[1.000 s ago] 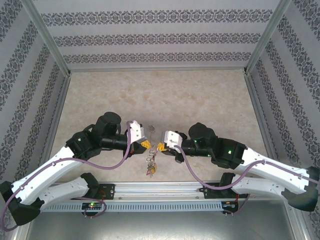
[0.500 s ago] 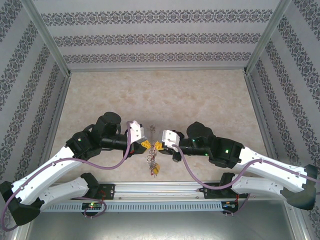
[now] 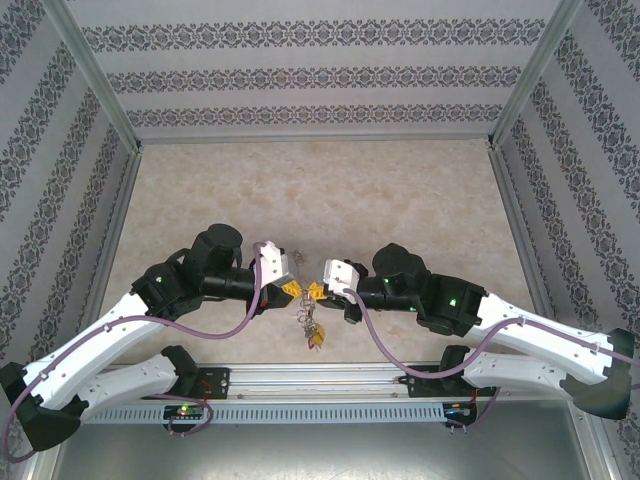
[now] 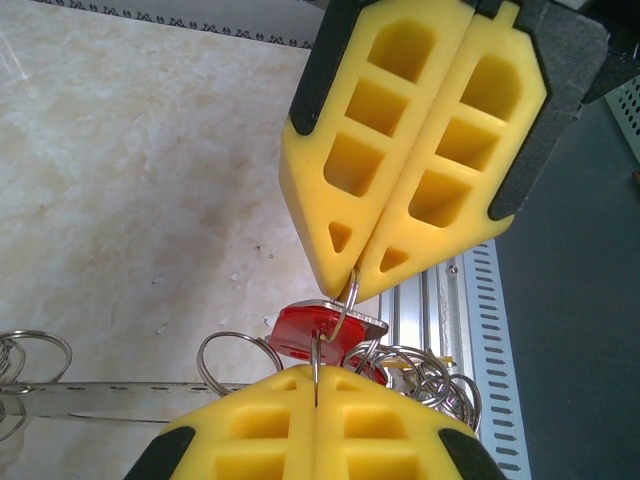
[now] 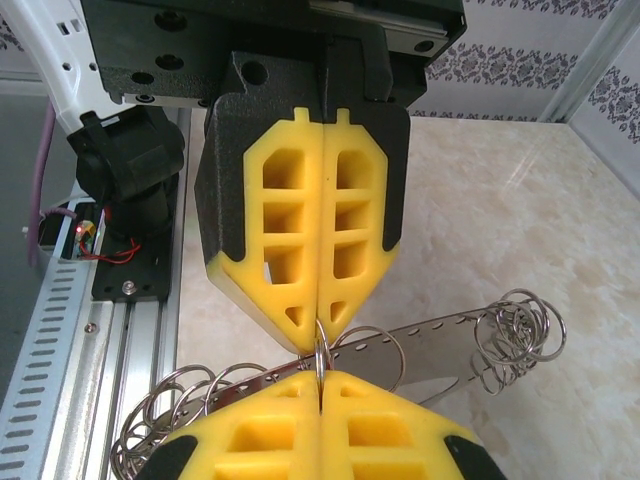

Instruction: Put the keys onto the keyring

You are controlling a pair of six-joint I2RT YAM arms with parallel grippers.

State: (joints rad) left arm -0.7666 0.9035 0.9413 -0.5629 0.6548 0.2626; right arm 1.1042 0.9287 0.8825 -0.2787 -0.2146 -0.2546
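Above the marble table [image 3: 400, 190], both jaws clamp tight on rings of the keyring [image 5: 450, 330].

Beige, marble-patterned tabletop [image 3: 320, 190] set inside an aluminium frame [image 3: 315, 137], with damask-striped walls [image 3: 320, 75] on three sides and a silver rail [image 3: 320, 378] running along its near edge. Its glossy surface catches pale reflections. Close to that near edge, the keyring [image 3: 309, 320], a cluster of metal rings, hangs well clear of the surface
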